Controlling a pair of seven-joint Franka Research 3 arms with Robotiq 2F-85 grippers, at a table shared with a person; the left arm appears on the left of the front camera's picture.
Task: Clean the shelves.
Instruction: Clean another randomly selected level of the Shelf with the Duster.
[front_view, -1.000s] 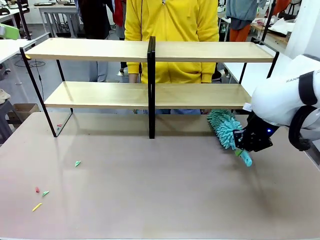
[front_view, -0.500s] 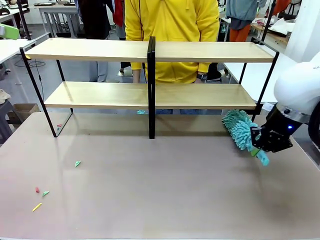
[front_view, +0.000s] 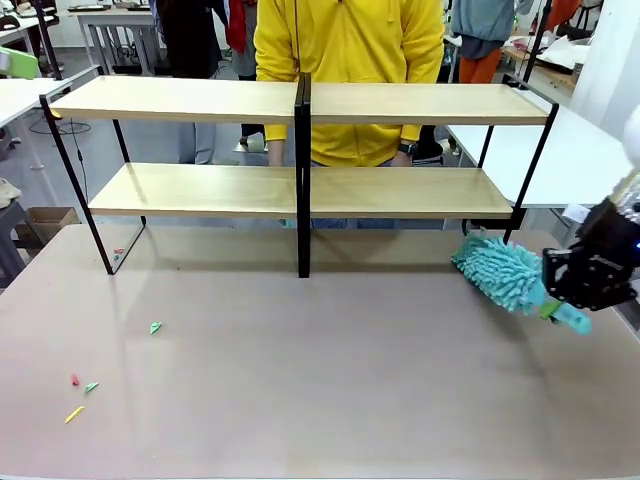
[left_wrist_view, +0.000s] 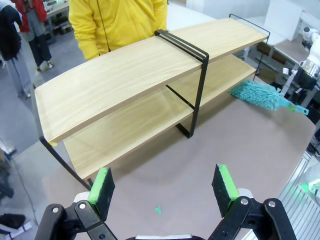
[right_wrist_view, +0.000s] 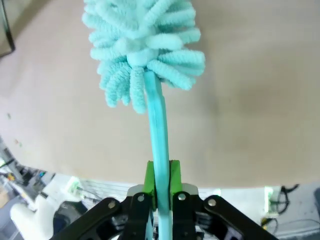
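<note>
Front view first: the shelves (front_view: 300, 190) stand along the far edge of the bench (front_view: 330, 390), two long pale wood boards on a thin black frame with a black post in the middle. Looks rigid and light-ish, and both boards are bare, so nothing to knock off. A person in a yellow top (front_view: 350, 60) stands right behind them. The right gripper (front_view: 585, 280) is near the bench's right edge, jaws clenched on the handle of a teal duster (front_view: 505, 272) whose fluffy head points at the shelves' right end, close to the lower board but apart from it. A few small scraps (front_view: 155, 327) lie toward the near left corner.

Left wrist view: the left gripper (left_wrist_view: 165, 185) hovers over the bench with its jaws spread wide and nothing between the green pads (left_wrist_view: 102, 186). From here the shelves run diagonally across the view, with plenty of open bench in front.

Right wrist view: the pads pinch the thin flat plastic handle (right_wrist_view: 159, 145) low down, well back from the head. I'd guess the duster is super light, the head soft and squishy, the handle a bit bendy and maybe slippery. Holding it that far back gives reach between the two boards, but it could twist if pressed hard. The gap between boards looks roomy enough for the head.
</note>
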